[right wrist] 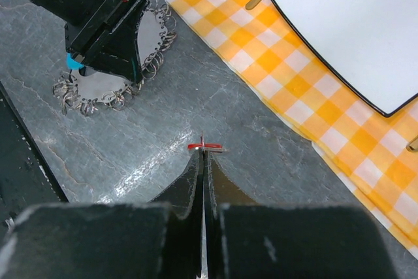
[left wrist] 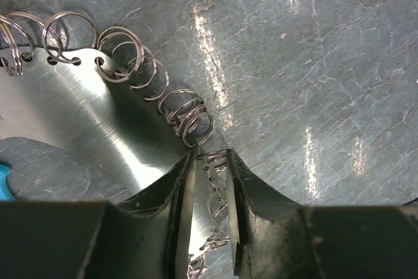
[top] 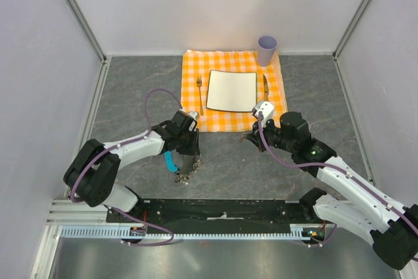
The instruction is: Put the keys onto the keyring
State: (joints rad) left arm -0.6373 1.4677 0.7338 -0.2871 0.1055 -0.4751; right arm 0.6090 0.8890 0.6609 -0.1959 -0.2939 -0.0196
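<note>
A grey stone-look table [top: 130,96] fills the top view. At its upper middle lies an orange checked cloth [top: 232,62] bearing a white square plate [top: 232,89]. A fork [top: 199,93] lies to the left of the plate and a knife [top: 266,87] to its right. A lilac cup [top: 266,49] stands at the cloth's upper right corner.

Below the cloth's lower left corner, the left claw [top: 194,151] points down onto the keyring [top: 186,173]. The keyring is a shiny flat metal piece edged with many small wire rings, and a blue tab [top: 170,161] lies at its left side. In the left wrist view this claw [left wrist: 212,158] is narrowly parted and opening around a few of those rings, its fingers hiding part of the chain.

Lower centre of the right wrist view, the right claw [right wrist: 202,155] is pressed together, nipping the red-headed key [right wrist: 206,147] at its tips. The key is just off the cloth's edge and well apart from the keyring, with bare table between.
</note>
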